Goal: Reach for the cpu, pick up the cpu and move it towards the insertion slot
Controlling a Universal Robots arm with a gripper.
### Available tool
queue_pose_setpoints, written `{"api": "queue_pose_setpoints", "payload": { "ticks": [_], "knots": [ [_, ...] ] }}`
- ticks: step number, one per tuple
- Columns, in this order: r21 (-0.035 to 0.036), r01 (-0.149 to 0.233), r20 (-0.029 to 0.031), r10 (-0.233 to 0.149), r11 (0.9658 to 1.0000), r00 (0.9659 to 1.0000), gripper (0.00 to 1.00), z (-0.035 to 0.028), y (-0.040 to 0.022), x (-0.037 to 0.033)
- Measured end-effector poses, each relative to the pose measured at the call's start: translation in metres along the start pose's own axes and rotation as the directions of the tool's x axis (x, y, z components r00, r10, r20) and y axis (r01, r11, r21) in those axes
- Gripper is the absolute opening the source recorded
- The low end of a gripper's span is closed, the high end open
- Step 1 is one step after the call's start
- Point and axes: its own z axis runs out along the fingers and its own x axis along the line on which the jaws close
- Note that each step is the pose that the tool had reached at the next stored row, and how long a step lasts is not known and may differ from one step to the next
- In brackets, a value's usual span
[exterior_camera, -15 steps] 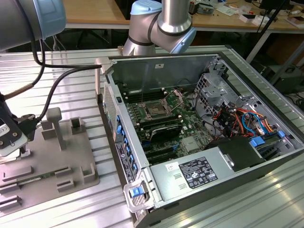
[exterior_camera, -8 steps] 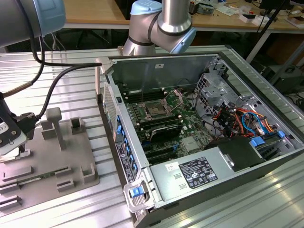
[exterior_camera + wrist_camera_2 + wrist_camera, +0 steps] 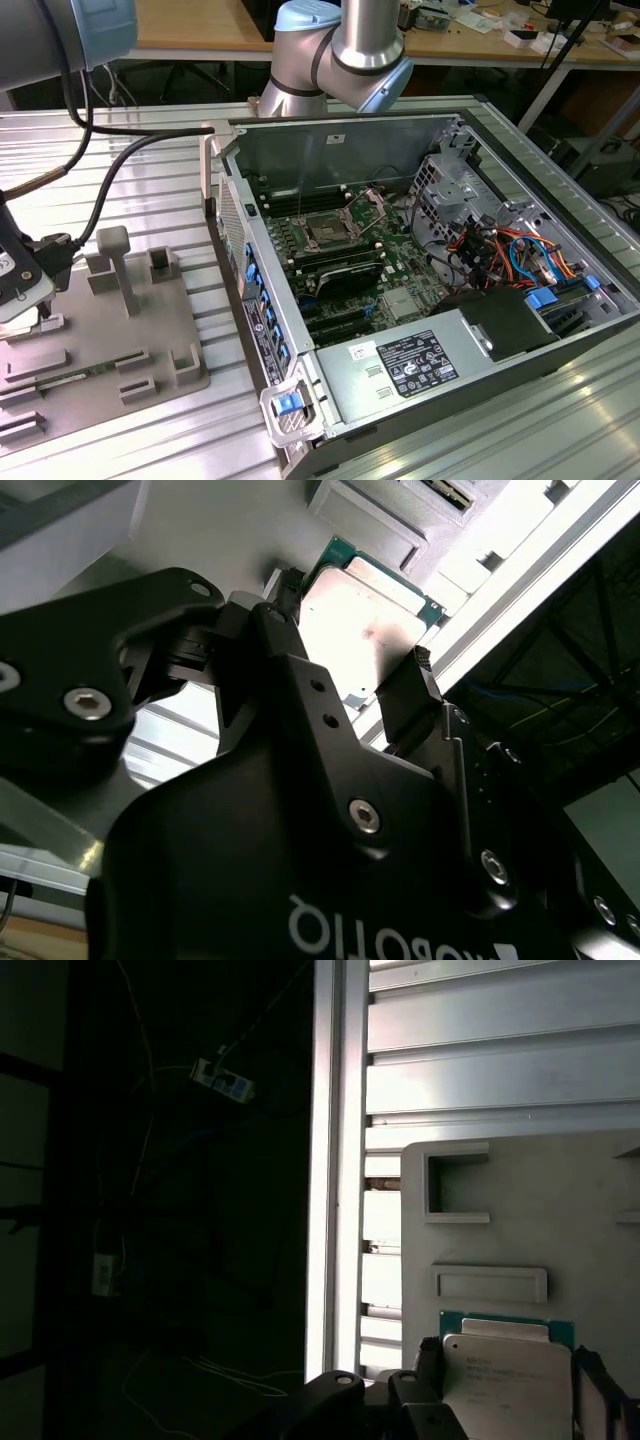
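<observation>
Gripper (image 3: 348,645) clamped on the cpu (image 3: 365,620) over the grey tray (image 3: 150,335).

In both wrist views the 2 black fingers (image 3: 430,1360) sit against 2 opposite edges of the cpu (image 3: 505,1385), with its pale metal top facing the cameras and a green board edge showing behind it. The cpu lies close over the tray (image 3: 600,1210), below 2 rectangular recesses; it is lifted clear. In the exterior view the gripper (image 3: 30,300) is at the exterior view's left edge, above the tray on the slatted metal table (image 3: 150,170). The insertion slot (image 3: 330,232) sits on the green board inside the open computer case (image 3: 330,145), well apart from the gripper, toward the exterior view's right.
</observation>
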Motion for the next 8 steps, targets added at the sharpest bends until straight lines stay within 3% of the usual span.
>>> {"api": "queue_pose_setpoints", "payload": {
  "ticks": [8],
  "knots": [
    [0.0000,0.000,-0.0001,0.000,1.0000,1.0000,0.55,-0.0041,0.0001,0.0000]
  ]
}}
